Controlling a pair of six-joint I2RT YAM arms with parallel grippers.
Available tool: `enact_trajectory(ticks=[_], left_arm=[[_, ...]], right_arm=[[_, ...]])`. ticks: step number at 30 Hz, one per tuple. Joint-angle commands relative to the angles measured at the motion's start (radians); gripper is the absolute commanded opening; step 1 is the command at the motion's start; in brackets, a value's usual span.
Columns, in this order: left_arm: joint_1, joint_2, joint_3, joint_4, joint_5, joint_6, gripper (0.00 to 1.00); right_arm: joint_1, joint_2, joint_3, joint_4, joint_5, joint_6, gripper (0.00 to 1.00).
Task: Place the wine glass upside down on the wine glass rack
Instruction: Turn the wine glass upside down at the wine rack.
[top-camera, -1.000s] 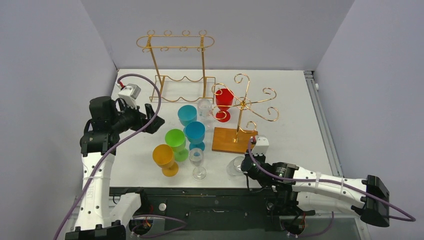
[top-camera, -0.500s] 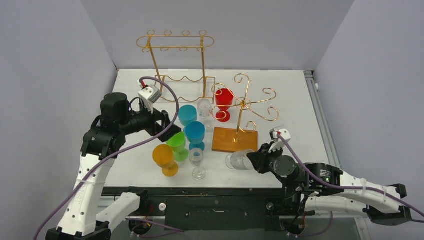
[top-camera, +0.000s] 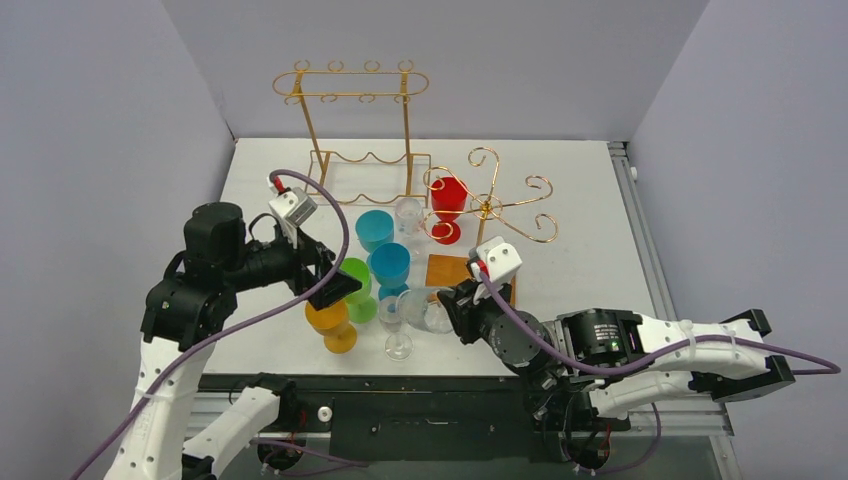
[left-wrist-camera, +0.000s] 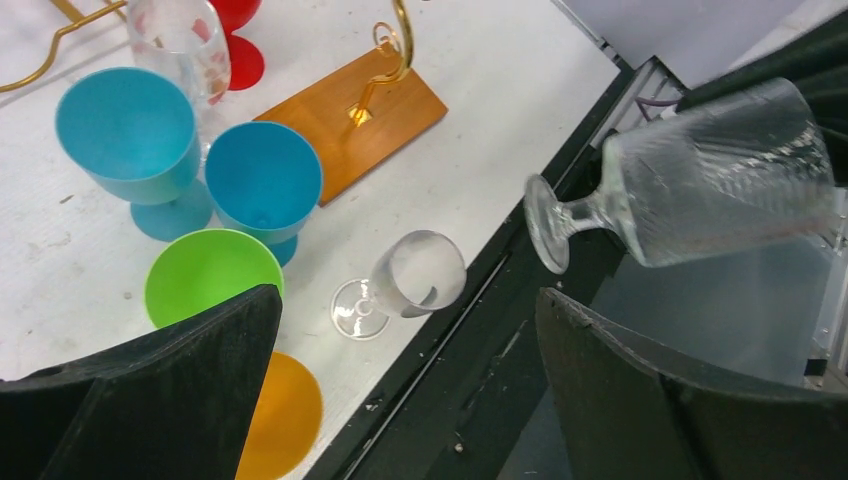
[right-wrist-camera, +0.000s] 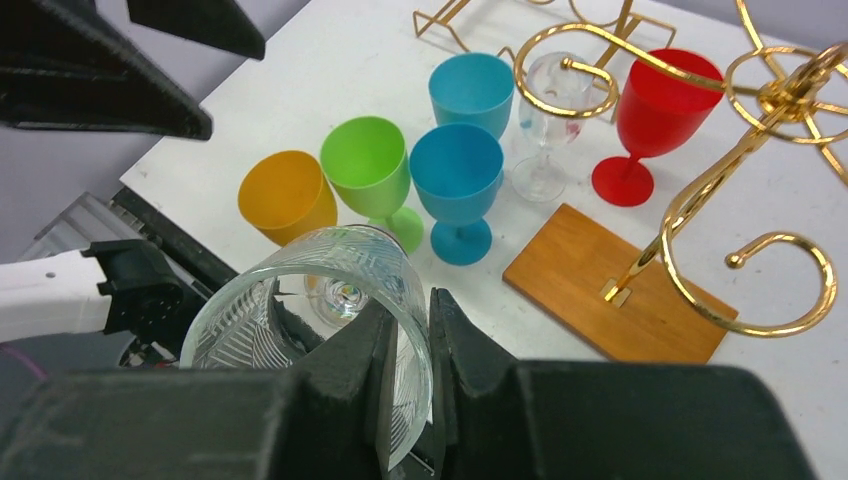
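Left gripper (top-camera: 330, 283) hangs over the orange glass (top-camera: 328, 314), jaws wide apart and nothing in them. Across to the wine glass (top-camera: 425, 308): it is in the air, tipped sideways with its foot pointing left. The right gripper (right-wrist-camera: 408, 345) is clamped on its rim. The gold rack (top-camera: 486, 208) stands just behind.

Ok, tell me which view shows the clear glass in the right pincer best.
Left wrist: the clear glass shows bowl, stem and foot together. Right wrist shows only its rim and bowl, clamped in the right pincer. The top view shows it small, tipped sideways.
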Motion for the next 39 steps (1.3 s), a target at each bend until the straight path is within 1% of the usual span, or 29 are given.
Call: enact_trajectory(ticks=[1, 5, 6, 10, 14, 15, 25, 27, 29, 33, 34, 35, 36, 39], left_arm=[[-0.004, -0.053, 0.016, -0.004, 0.106, -0.061, 0.97], [-0.004, -0.055, 0.004, 0.003, 0.162, -0.073, 1.00], [-0.004, -0.052, 0.000, 0.006, 0.174, -0.071, 0.97], [-0.004, -0.035, -0.003, 0.026, 0.213, -0.072, 0.85], [-0.004, -0.017, 0.001, 0.047, 0.231, -0.072, 0.65], [-0.004, -0.014, 0.000, 0.052, 0.232, -0.072, 0.62], [-0.004, 0.013, -0.023, 0.103, 0.240, -0.097, 0.61], [-0.005, 0.020, -0.024, 0.116, 0.255, -0.109, 0.59], [-0.004, 0.025, -0.025, 0.126, 0.265, -0.116, 0.53], [-0.004, 0.038, -0.020, 0.123, 0.279, -0.109, 0.35], [-0.004, 0.042, -0.021, 0.119, 0.285, -0.109, 0.34], [-0.004, 0.047, -0.021, 0.114, 0.291, -0.111, 0.33], [-0.004, 0.049, -0.020, 0.113, 0.296, -0.114, 0.35], [-0.004, 0.054, -0.011, 0.098, 0.309, -0.113, 0.55]], right_arm=[[0.001, 0.009, 0.083, 0.163, 0.099, -0.133, 0.00], [-0.016, 0.056, 0.118, 0.239, 0.078, -0.188, 0.00], [-0.026, 0.065, 0.127, 0.256, 0.059, -0.194, 0.00], [-0.078, 0.090, 0.144, 0.326, -0.040, -0.198, 0.00], [-0.103, 0.110, 0.156, 0.369, -0.112, -0.197, 0.00], [-0.105, 0.116, 0.159, 0.376, -0.123, -0.197, 0.00], [-0.115, 0.142, 0.165, 0.449, -0.182, -0.204, 0.00], [-0.116, 0.149, 0.164, 0.464, -0.180, -0.210, 0.00], [-0.120, 0.155, 0.161, 0.480, -0.179, -0.214, 0.00], [-0.123, 0.165, 0.148, 0.517, -0.138, -0.246, 0.00], [-0.124, 0.164, 0.144, 0.529, -0.130, -0.256, 0.00], [-0.126, 0.165, 0.143, 0.540, -0.130, -0.264, 0.00], [-0.128, 0.166, 0.143, 0.548, -0.129, -0.272, 0.00], [-0.128, 0.175, 0.160, 0.545, -0.124, -0.298, 0.00]])
